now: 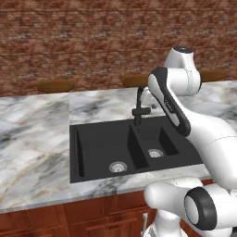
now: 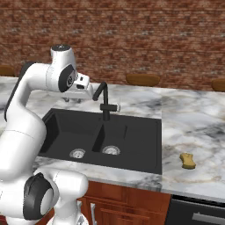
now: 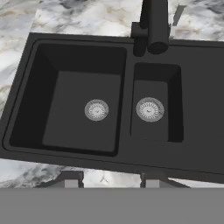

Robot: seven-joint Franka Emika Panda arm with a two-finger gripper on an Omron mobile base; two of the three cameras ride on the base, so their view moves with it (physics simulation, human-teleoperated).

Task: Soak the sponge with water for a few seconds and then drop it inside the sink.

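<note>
Two dark fingertips point(image 3: 73, 180) are poking up nearest the hand camera; the gripper point(image 3: 109, 180) is sitting wide open and gripping nothing, hanging high over the sink point(image 3: 197, 113) with its two silver drains, just in front of the black faucet point(image 3: 155, 26). No water is running from the spout. Outward to the right, the yellow sponge point(image 2: 188, 161) is lying on the marble counter point(image 2: 193, 114), well apart from the basins. Judging by this, the arm is needing to swing right, keep its fingers open, and come down squarely across the sponge's narrow sides.
</note>
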